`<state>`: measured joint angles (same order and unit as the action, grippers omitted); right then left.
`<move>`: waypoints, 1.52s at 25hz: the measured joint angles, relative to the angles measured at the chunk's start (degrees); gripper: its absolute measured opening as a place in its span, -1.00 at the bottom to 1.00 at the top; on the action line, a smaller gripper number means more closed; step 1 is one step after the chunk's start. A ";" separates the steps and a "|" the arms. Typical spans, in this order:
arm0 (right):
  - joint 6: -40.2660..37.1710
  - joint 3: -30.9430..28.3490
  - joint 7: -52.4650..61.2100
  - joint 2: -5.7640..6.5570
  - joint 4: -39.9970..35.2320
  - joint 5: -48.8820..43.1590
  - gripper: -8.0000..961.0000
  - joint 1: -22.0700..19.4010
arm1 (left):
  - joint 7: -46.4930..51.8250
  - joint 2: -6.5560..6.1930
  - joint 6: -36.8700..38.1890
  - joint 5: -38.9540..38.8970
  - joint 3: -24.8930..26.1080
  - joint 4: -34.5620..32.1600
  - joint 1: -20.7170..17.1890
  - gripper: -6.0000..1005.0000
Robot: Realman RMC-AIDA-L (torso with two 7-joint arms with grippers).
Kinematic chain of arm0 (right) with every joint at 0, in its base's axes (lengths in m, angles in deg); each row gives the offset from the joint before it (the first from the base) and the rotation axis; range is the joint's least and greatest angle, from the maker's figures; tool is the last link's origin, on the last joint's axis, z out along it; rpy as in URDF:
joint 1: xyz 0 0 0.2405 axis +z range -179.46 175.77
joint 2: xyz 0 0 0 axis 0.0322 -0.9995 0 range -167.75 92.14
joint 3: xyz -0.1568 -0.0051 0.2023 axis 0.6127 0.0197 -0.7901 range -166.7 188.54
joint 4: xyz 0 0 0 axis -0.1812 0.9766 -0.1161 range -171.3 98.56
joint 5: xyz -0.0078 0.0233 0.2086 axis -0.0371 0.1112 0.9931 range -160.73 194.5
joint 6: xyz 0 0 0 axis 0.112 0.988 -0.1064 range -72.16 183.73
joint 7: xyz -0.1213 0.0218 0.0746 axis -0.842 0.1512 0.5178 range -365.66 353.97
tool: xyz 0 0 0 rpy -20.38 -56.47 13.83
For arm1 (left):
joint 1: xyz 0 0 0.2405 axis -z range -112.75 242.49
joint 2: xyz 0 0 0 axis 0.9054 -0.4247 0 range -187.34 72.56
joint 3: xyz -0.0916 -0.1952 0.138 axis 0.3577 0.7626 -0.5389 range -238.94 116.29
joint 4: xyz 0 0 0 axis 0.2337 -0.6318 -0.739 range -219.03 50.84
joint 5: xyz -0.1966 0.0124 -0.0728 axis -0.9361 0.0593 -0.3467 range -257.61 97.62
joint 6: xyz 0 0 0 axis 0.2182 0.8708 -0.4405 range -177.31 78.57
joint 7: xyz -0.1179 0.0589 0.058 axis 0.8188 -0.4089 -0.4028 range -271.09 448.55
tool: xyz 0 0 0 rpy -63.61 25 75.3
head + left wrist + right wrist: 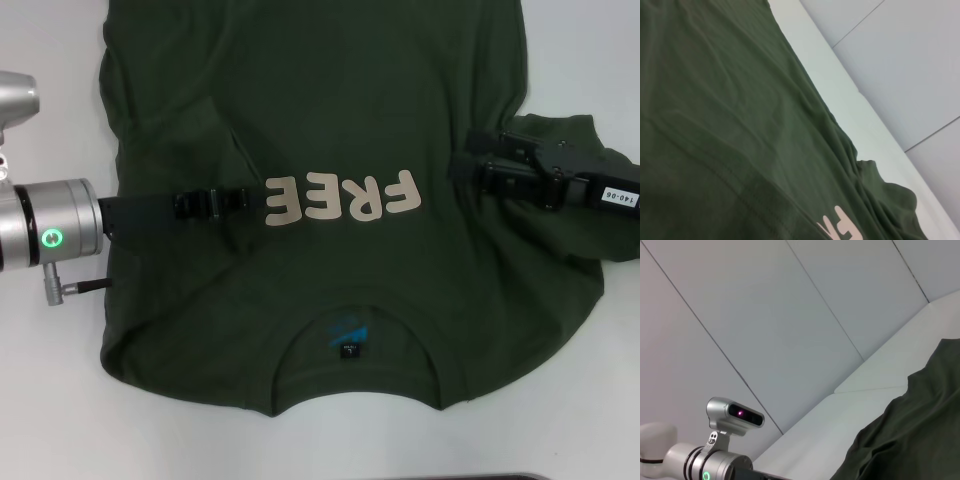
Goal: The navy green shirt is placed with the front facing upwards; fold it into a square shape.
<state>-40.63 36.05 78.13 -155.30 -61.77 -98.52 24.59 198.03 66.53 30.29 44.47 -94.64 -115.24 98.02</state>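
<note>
The navy green shirt [350,100] lies front up on the white table [50,420], collar toward me, with its cream FREE print [340,198] across the chest and a blue neck label [347,338]. My left gripper [240,200] reaches in from the left, low over the chest, its tip right beside the print. On the other side, my right gripper [462,155] is open over the bunched right sleeve [570,225], pointing toward the shirt's body. The left wrist view shows the shirt [715,100] close up with a corner of the print [840,227]. An edge of the shirt [910,440] shows in the right wrist view.
White table surface shows left of the shirt and in front of the collar [330,450]. The shirt's hem runs out of the head view at the far side. My left arm and its wrist camera [735,415] appear in the right wrist view, before a grey panelled wall [790,315].
</note>
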 joint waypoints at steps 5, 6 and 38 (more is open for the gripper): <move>0.00 0.00 0.11 -0.01 0.00 0.00 0.89 -0.13 | 0.01 0.00 0.43 -1.04 -0.12 0.37 0.22 -0.92; 0.00 0.00 0.12 -0.02 0.00 0.00 0.89 -0.14 | 0.01 0.00 0.49 -1.15 -0.20 0.38 0.24 -0.91; -4.56 -6.25 14.36 3.85 -9.60 0.45 0.90 -2.77 | -10.92 -0.30 3.70 -19.75 2.76 -3.67 -3.00 0.76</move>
<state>-45.19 29.80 92.49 -151.45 -71.36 -98.06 21.81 187.11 66.23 33.99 24.72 -91.88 -118.90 95.02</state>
